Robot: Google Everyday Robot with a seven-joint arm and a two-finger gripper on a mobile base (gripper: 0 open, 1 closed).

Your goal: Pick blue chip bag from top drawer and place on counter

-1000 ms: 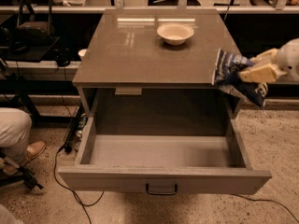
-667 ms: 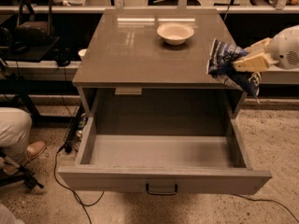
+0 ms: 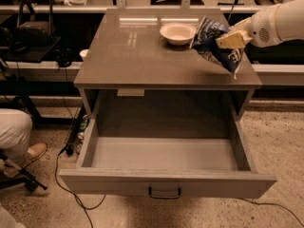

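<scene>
Since the wide, shallow grey top drawer stands pulled out with nothing showing on its floor, the picking half of the job looks done. The glossy grey-brown rectangular tabletop above it does not yet carry the load. The crinkly dark blue chip bag with white lettering hangs tilted over its right side, its lower corner pointing down towards the front right edge and seemingly clear of the surface. The robot's pale two-finger hand comes in from the right on a white arm and is opening at the bag's upper part. What is left, as I judge it, is for the bag to come to rest on the tabletop.

The tabletop is smooth and reflective, with strips of light mirrored near its rear edge. Around the cabinet lies a speckled, stone-like floor, and dark shelving fills the background. At the left edge a light trouser leg and a brown shoe belong to someone nearby. A round white bowl sits towards the rear, just left of the bag. A dark cable trails below the drawer, whose front bears a small dark metal handle
</scene>
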